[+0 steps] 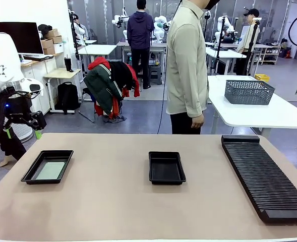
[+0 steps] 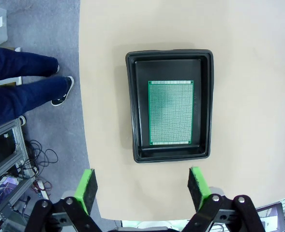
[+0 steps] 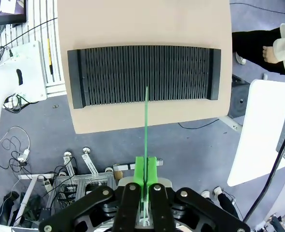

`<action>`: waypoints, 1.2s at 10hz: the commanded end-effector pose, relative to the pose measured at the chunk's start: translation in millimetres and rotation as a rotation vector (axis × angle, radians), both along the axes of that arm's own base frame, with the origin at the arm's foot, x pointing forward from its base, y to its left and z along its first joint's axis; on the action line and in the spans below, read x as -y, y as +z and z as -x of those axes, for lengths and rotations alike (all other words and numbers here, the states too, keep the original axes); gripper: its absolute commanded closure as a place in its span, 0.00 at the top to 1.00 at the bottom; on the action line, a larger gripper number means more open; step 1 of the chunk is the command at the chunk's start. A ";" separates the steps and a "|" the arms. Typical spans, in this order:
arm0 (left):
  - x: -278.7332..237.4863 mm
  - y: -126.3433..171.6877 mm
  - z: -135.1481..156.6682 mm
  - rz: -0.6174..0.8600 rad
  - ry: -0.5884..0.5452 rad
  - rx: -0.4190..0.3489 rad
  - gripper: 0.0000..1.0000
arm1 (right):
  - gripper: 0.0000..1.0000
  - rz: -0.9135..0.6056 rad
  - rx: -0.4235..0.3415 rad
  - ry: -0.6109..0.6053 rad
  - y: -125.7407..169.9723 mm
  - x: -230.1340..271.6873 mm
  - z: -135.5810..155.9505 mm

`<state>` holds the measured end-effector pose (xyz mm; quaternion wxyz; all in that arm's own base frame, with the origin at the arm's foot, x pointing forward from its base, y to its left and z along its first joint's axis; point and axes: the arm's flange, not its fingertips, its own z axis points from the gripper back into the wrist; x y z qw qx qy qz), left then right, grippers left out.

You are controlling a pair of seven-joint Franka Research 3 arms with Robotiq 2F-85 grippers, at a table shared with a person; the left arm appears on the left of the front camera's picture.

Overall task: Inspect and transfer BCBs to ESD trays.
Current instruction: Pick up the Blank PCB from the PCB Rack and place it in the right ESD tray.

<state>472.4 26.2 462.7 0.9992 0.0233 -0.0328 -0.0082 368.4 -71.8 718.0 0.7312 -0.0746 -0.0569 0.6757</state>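
A BCB [image 1: 51,170] lies flat in the left tray [image 1: 42,181] on the table [image 1: 113,206] in the front view. The middle tray [image 1: 166,170] sits well to its right, the ribbed rack [image 1: 266,179] lies at the right edge, and a person [image 1: 187,65] stands at the far side. From the left wrist, the left gripper [image 2: 142,186] hangs spread wide, high above the table, just off that tray's short end. From the right wrist, the right gripper [image 3: 146,169] pinches a second BCB [image 3: 146,121] edge-on, with the rack below.

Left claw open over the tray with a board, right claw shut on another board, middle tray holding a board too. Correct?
No. The front view shows the middle tray empty; only the left tray holds a board. The rest stands.
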 end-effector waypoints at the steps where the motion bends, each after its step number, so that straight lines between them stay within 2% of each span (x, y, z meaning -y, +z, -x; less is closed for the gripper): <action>1: -0.2 -0.8 0.5 0.000 0.001 0.006 1.00 | 0.00 0.004 0.000 0.003 0.3 -2.7 -0.2; 2: -0.2 -0.8 0.5 0.000 0.001 0.006 1.00 | 0.02 0.000 0.000 0.000 0.0 0.0 0.0; 3: -0.2 -0.8 0.5 0.000 0.001 0.006 1.00 | 0.02 -0.113 -0.041 -0.030 0.1 6.4 -6.9; 5: -0.2 -0.8 0.5 0.000 0.001 0.006 1.00 | 0.02 -0.240 -0.046 -0.217 -8.9 3.3 -20.0; 7: -0.2 -0.8 0.5 0.000 0.001 0.006 1.00 | 0.02 -0.399 -0.080 -0.481 -20.9 8.8 -28.2; 9: -0.2 -0.8 0.5 0.000 0.001 0.006 1.00 | 0.02 -0.547 -0.152 -0.662 -40.6 10.5 -27.7; 12: -0.2 -0.8 0.5 0.000 0.001 0.006 1.00 | 0.02 -0.675 -0.287 -0.886 -90.2 -1.3 -29.2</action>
